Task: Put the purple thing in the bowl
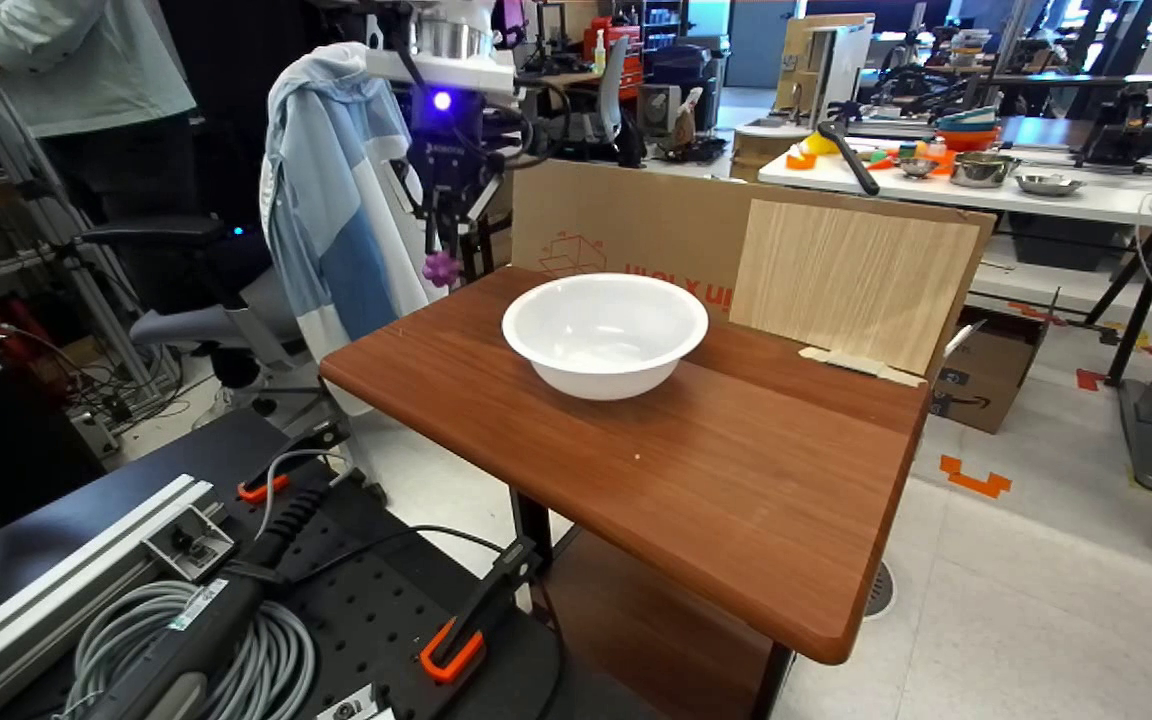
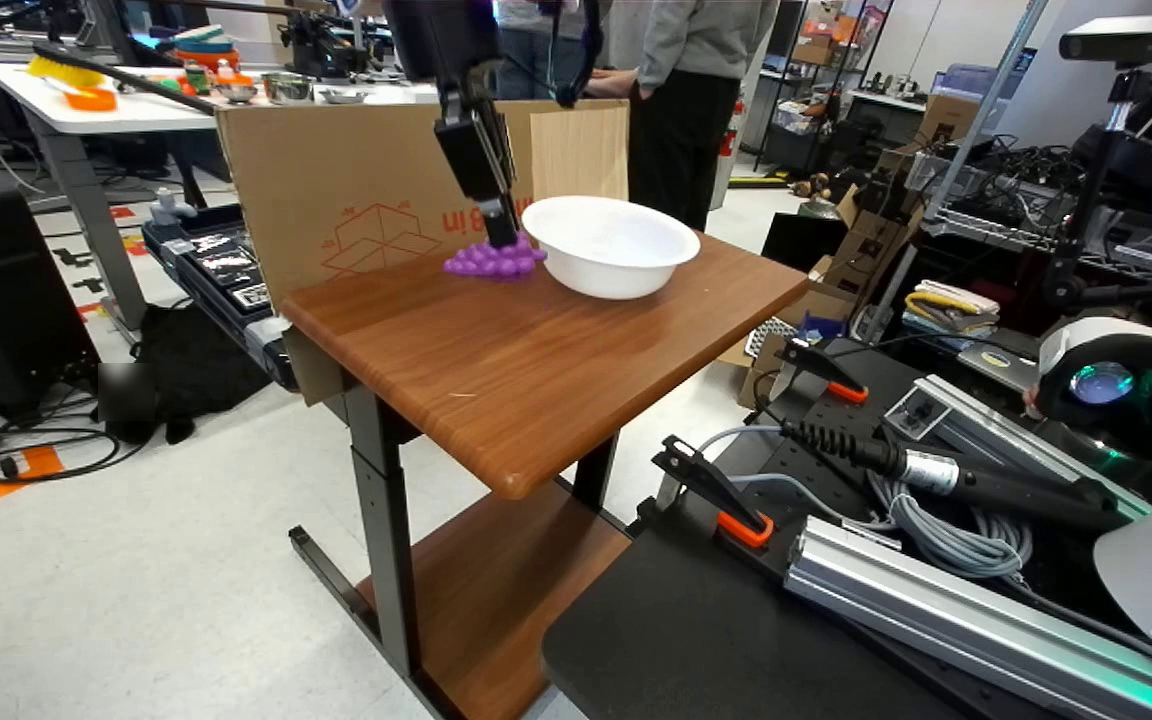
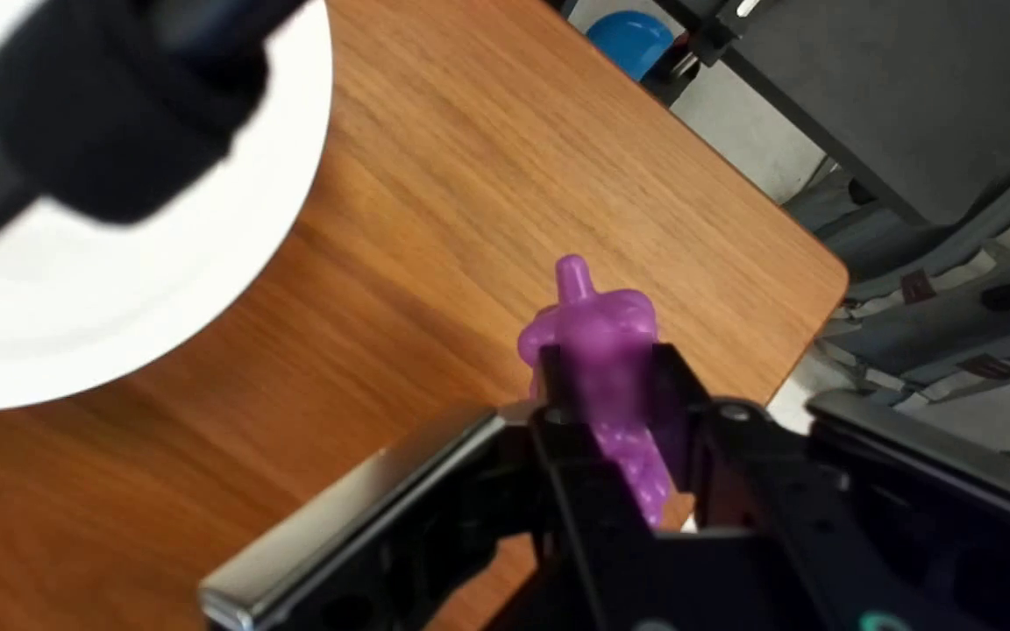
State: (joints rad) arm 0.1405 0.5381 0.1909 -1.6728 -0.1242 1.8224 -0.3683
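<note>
Note knobbly, glossy, tapered purple thing, pinched in gripper. Identify short stem in wrist view; entire bowl in both exterior views.

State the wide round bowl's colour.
The wide, round bowl is plain white, clearest in an exterior view.

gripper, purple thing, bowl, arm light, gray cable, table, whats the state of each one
The gripper: closed on the purple thing.
The purple thing: held, raised off the table, outside the bowl.
The bowl: upright on the table, no contents visible.
The arm light: lit, blue-violet.
The gray cable: coiled.
The table: standing, bowl on top.
</note>
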